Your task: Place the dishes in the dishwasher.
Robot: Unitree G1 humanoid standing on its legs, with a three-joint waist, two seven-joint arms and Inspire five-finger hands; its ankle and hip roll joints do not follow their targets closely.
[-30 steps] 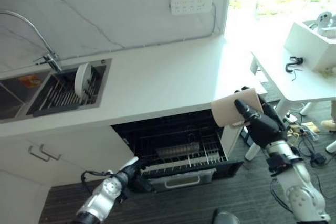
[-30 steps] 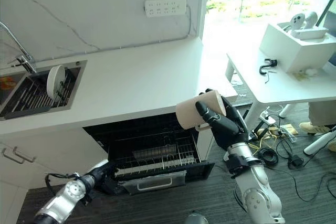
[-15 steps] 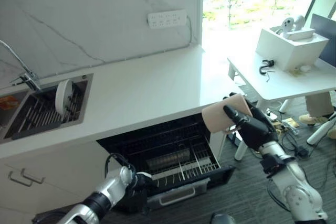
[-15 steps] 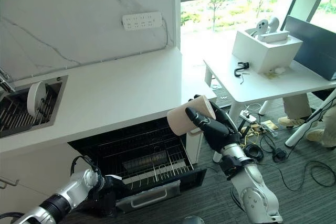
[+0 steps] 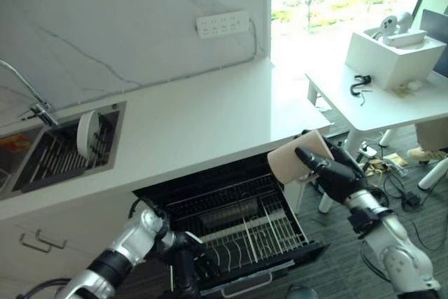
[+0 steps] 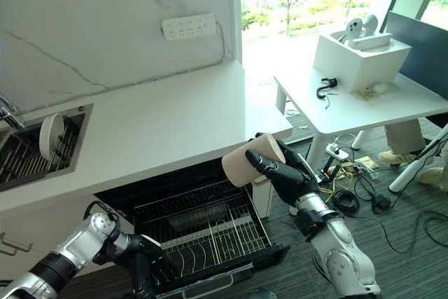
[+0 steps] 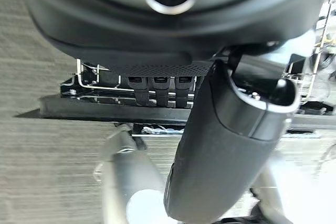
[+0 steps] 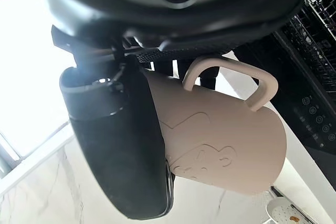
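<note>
Mug: your right hand [image 6: 290, 176] holds a beige mug [image 6: 245, 162] in the air, just off the counter's right front corner and above the right side of the open dishwasher.
Right hand fingers: curled round the mug with the thumb [image 8: 123, 145] pressed along its side; the mug's handle [image 8: 231, 80] sticks out free.
Rack: the wire rack [image 5: 241, 232] is pulled out behind the drawer's upright front, its tines standing up.
Left hand: it sits low at the rack's front left corner [image 5: 185, 257]; you cannot tell how its fingers are set.
Plate: 1 white plate [image 5: 87, 133] stands on edge in the sink [image 5: 35, 166], well apart from the mug.
Counter: the white counter [image 5: 203, 117] overhangs the dishwasher opening.
Room to move: dark floor [image 6: 287, 236] lies open between the drawer and the white side table [image 6: 343, 99].
Cut off: the drawer's front edge runs to the bottom border of both eye views.
</note>
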